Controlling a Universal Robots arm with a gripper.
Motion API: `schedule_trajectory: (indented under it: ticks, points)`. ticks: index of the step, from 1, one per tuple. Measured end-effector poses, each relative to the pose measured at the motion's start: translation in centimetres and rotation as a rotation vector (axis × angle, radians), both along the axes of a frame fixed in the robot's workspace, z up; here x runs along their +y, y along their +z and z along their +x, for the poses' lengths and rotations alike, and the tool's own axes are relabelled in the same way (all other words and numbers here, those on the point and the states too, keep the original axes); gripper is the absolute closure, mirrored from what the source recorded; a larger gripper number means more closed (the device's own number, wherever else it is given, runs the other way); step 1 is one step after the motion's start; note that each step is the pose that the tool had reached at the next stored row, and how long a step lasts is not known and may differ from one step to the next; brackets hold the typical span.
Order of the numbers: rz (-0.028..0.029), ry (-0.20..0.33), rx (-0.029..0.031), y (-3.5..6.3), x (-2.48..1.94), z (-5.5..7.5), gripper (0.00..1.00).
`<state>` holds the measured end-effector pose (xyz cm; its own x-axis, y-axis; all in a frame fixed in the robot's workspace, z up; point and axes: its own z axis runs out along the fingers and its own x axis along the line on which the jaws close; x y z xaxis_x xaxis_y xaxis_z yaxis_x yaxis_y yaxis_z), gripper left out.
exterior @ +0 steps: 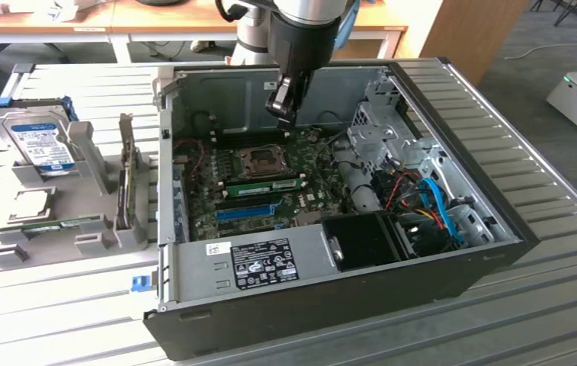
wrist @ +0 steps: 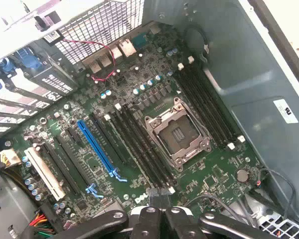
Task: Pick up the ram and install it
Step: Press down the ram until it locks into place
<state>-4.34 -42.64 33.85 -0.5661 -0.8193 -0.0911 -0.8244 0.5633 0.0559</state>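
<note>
One arm: a silver and black robot arm reaches down into the case from the far side in the exterior view.
Fingers: the two black fingers (exterior: 281, 107) (wrist: 148, 215) are pressed together with nothing visible between them, hanging over the far part of the board, above the end of a row of black slots.
One case: a black and grey metal tower computer case (exterior: 451, 282) lies on its side, open, on the table.
One table: a ribbed, silver metal table (exterior: 65, 305).
One board: a green motherboard (exterior: 314, 145) (wrist: 224, 169) lines the floor of the case.
One socket: a square, silver-framed processor socket (exterior: 264, 158) (wrist: 177, 133), open, sits between two banks of long black slots.
Green sticks, two: the ram (exterior: 267, 185), a long narrow green circuit-board stick, stands on edge in the board just beside the socket, on the near side, apart from the fingers. A second green circuit-board stick (exterior: 49, 226) lies in the holder.
One blue slot: a bright blue plastic expansion slot (exterior: 245, 212) (wrist: 95, 148).
One white slot: a long white plastic slot (wrist: 42, 172), near the blue one.
One holder: a grey plastic parts holder (exterior: 90, 240) stands on the table at the exterior view's left of the case.
One drive: a silver hard drive with a blue-white label (exterior: 42, 145) leans upright in the holder.
</note>
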Motion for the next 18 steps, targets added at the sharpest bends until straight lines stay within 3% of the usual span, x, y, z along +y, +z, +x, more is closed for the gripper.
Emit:
schedule_trajectory:
  ticks: [18]
  points:
    - [0.0001,-0.023,0.0,-0.01,0.0,0.0,0.89]
